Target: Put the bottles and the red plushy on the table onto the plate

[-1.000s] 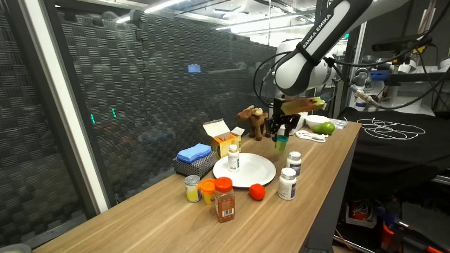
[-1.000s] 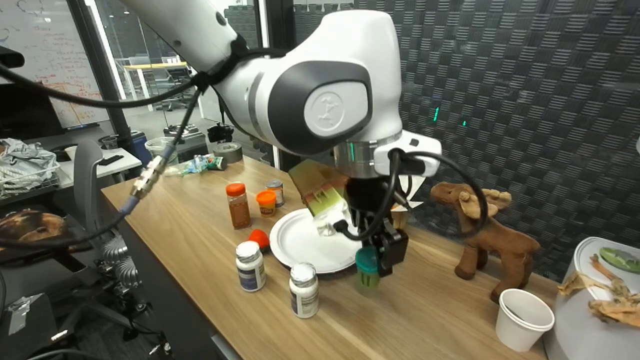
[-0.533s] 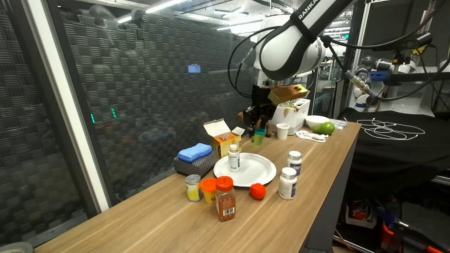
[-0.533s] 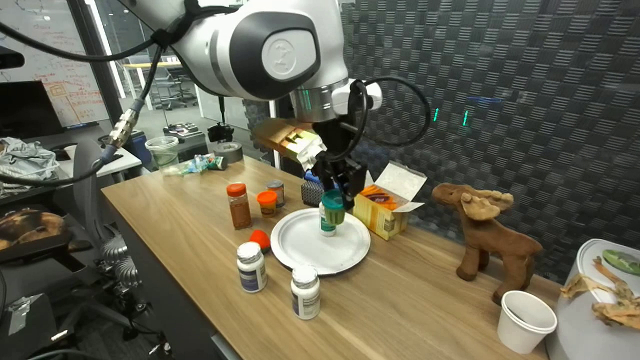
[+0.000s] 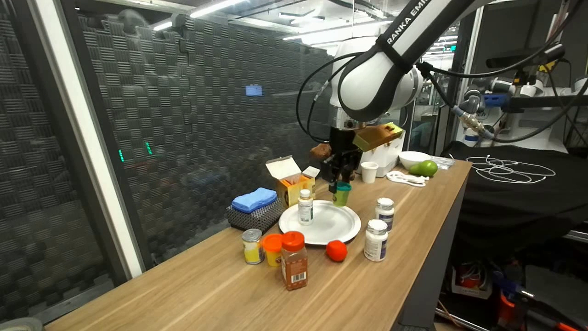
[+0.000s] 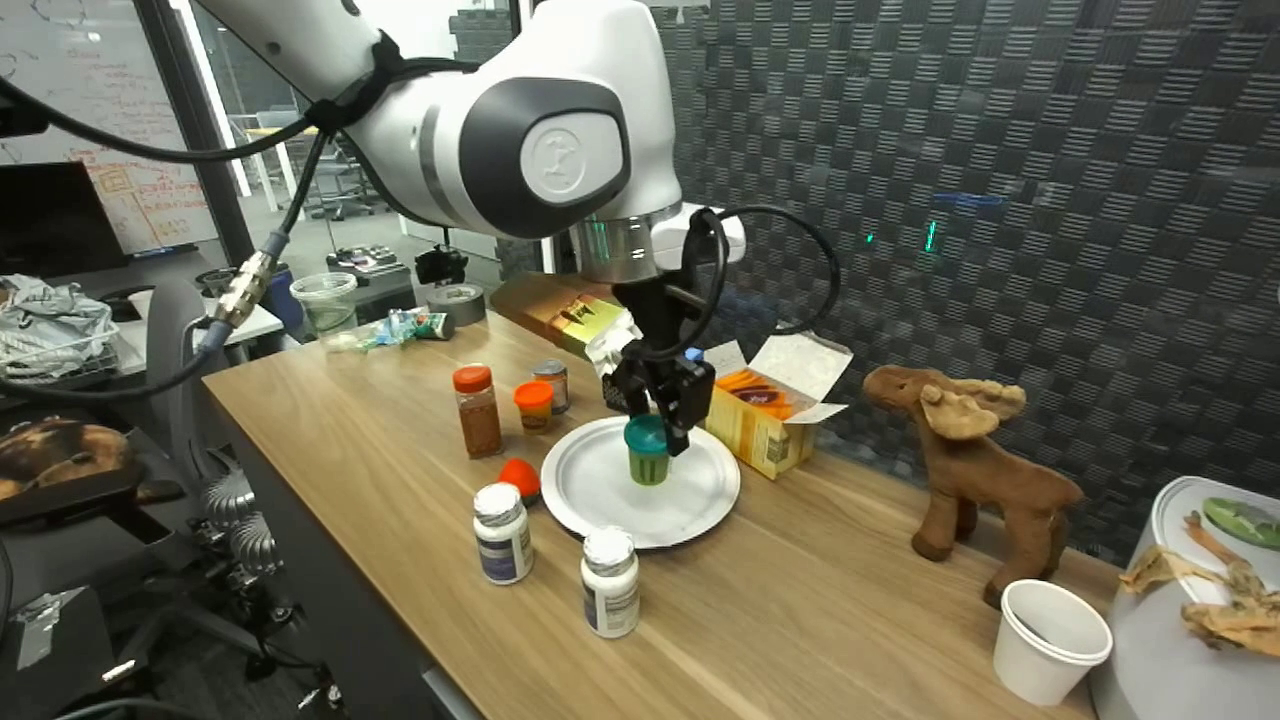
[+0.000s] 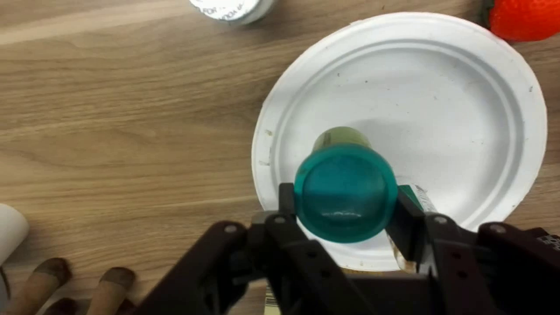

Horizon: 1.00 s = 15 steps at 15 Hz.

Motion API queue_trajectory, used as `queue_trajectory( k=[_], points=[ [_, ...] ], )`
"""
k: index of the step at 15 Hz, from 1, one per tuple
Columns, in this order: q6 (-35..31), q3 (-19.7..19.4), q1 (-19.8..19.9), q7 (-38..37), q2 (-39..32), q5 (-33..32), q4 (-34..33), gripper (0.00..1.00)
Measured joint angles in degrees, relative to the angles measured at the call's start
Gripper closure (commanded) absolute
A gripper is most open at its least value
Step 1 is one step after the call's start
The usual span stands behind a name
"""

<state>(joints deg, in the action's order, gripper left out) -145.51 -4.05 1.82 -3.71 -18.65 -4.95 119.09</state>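
Observation:
My gripper (image 7: 344, 199) is shut on a green jar (image 6: 649, 466) with a teal cap, a finger on either side of the cap. The jar hangs upright at the plate (image 7: 437, 96); I cannot tell whether its base touches. A white bottle (image 5: 305, 210) stands on the plate, partly behind a finger in the wrist view. Beside the plate's rim lies the red plushy (image 5: 336, 251). Two white bottles, one nearer the table edge (image 6: 502, 535) and one (image 6: 610, 585) beside it, stand on the table (image 5: 220, 294). The red-capped brown bottle (image 5: 294, 266) is near the orange-lidded tub (image 5: 273, 250).
Close to the plate stands an opened yellow box (image 6: 765, 435), with a blue cloth (image 5: 255, 200) on a dark block nearby. A small can (image 5: 252, 247) is by the tub. Further off are a brown plush moose (image 6: 985, 480) and white cups (image 6: 1050, 640).
Carrying the green jar, my gripper has travelled from beside the plate to over it, rising at first and then coming down. The other objects have stayed in place.

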Motion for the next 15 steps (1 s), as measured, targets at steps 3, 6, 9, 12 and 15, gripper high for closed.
queue_trajectory(
  k=[3,6,9,12,15],
  points=[
    [2.7,-1.6,-0.1,-4.0,-1.4,-1.1,-1.8,0.73],
    [8.0,-3.3,-1.0,-11.7,-3.9,-2.3,-5.0,0.73],
    [13.2,-4.4,-2.1,-20.0,-7.1,-2.4,-9.4,0.73],
    [17.6,-4.6,-2.7,-26.5,-10.2,-2.2,-14.6,0.73],
    [21.0,-4.6,-3.0,-30.5,-12.4,-1.6,-19.6,0.73]
  ],
)
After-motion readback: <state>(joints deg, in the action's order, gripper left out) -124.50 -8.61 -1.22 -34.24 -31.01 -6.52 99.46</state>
